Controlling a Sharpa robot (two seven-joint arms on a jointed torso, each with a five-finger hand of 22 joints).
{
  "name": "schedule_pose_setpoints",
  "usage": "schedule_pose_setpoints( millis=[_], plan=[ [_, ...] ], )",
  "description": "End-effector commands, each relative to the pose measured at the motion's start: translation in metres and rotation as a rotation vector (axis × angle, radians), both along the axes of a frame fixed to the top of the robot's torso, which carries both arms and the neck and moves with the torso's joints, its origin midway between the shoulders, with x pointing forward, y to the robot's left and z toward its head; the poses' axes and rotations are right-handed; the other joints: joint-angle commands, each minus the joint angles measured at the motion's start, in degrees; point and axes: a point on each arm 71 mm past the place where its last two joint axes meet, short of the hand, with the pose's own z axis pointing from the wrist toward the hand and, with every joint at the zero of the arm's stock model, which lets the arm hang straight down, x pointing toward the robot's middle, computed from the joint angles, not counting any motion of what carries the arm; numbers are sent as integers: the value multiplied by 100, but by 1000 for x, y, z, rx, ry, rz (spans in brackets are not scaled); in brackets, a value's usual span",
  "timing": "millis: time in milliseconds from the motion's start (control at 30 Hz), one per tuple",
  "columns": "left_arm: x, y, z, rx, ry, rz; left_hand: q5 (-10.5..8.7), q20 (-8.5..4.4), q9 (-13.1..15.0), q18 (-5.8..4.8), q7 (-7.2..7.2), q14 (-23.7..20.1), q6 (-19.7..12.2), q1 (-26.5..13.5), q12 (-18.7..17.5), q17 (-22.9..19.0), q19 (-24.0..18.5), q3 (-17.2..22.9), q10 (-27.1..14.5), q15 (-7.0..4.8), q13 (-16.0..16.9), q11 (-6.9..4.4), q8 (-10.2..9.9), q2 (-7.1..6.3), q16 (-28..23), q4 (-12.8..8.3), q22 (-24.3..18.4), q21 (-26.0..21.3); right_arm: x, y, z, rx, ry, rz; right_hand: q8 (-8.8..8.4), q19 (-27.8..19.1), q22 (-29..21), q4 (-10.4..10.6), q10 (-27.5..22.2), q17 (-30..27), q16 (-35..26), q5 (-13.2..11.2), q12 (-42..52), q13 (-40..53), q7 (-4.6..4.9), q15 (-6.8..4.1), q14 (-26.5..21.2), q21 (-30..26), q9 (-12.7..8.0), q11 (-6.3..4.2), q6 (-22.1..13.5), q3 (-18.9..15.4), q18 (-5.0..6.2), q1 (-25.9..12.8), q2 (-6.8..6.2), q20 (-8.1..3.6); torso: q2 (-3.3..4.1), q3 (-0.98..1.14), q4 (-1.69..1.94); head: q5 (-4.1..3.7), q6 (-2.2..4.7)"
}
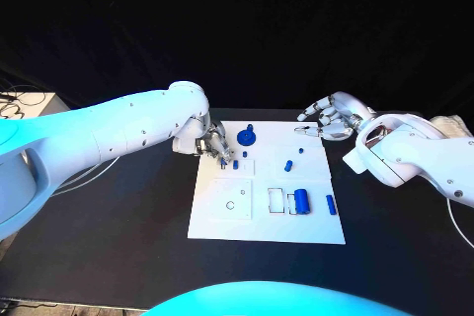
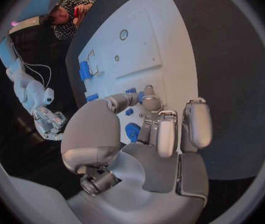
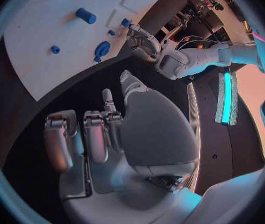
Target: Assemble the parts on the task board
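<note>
On the black table (image 1: 118, 220) the white board (image 1: 266, 213) is lying, blue parts (image 1: 303, 201) scattered across it. Left hand (image 1: 212, 146) is hovering over the board's far-left corner, grip unclear; right hand (image 1: 331, 120) is hanging empty, fingers apart, beyond the board's far-right corner.

Black table (image 1: 118, 227), matte top, carries the white task board (image 1: 266, 223), lying flat near the middle, long side running from near edge toward far edge (slightly skewed). At the table's left edge, toward the far corner, a pale box-like object (image 1: 29, 107) with dark cables on it and a thin white cable (image 1: 84, 179) trailing by it. Pale item (image 1: 449, 124) at the right edge, unclear what.
</note>
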Motion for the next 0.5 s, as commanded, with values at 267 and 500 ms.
schedule_pose_setpoints(
  millis=[267, 500],
  plan=[
    [-2, 2, -4, 3, 41, -8, 21, 0, -4, -64, -4, 587, 22, 49, -12, 1509, 25, 1127, -26, -33, 4, -23, -16, -2, 19, -1175, 163, 13, -1, 2, 0, -4, -2, 19, 37, 576, 1478, 9, 286, 1464, 17, 20, -8, 1230, -19, 23, 586, -11, -6, 22, -18, 21, -26, 51, 14, 18, -7, -4, 8, -8, -7],
    [-2, 4, -6, 4, 41, -3, 23, 0, -4, -65, -3, 587, 23, 54, -14, 1509, 28, 1124, -27, -33, 1, -23, -18, -4, 19, -1175, 168, 16, -1, 2, 0, -4, -2, 20, 37, 576, 1478, 9, 286, 1464, 17, 20, -8, 1230, -19, 23, 586, -11, -6, 22, -18, 21, -26, 51, 14, 18, -4, -3, 5, 4, -14]
  ],
)
